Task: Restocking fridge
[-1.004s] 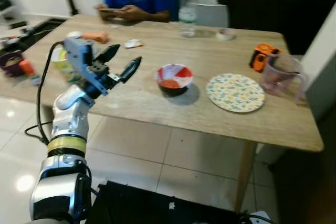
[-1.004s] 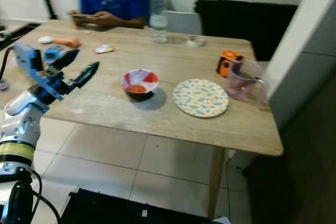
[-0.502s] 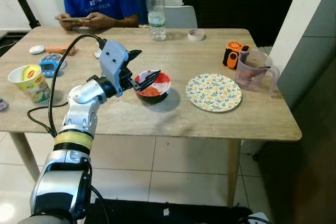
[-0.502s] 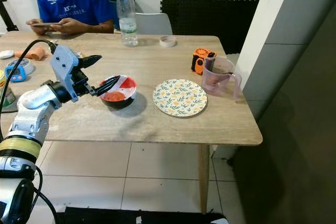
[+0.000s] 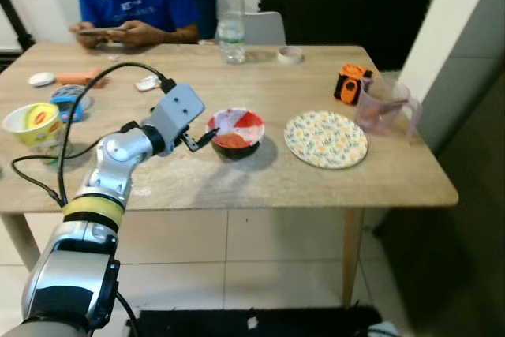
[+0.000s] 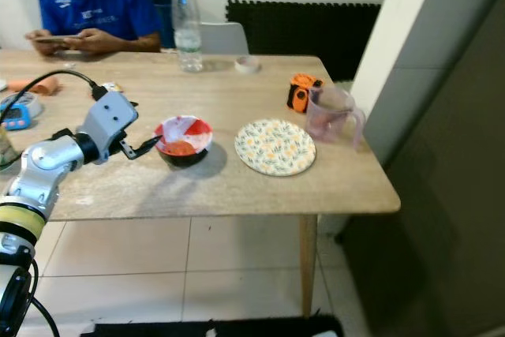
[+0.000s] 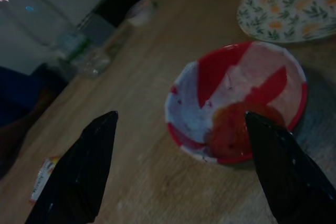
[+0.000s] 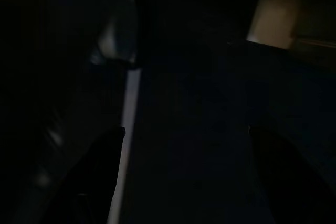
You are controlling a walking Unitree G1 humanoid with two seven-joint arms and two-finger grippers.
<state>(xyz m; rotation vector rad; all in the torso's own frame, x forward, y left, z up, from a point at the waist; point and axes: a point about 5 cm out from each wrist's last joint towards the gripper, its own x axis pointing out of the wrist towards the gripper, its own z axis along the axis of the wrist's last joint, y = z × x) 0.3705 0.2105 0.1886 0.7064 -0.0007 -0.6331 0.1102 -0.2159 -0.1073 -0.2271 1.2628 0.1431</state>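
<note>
On wooden table [image 5: 260, 187], left gripper [image 7: 178, 171] fingers spread toward red-and-white bowl [image 7: 236, 103]

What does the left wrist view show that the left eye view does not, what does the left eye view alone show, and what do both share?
Left wrist view alone: a close look into the red and white bowl, with red sauce pooled at one side, between the spread black fingers.

Left eye view alone: the left gripper at the bowl's left side, a seated person, a yellow cup and a clear jug.

Both: the bowl, the floral plate, the water bottle and the wooden table.
</note>
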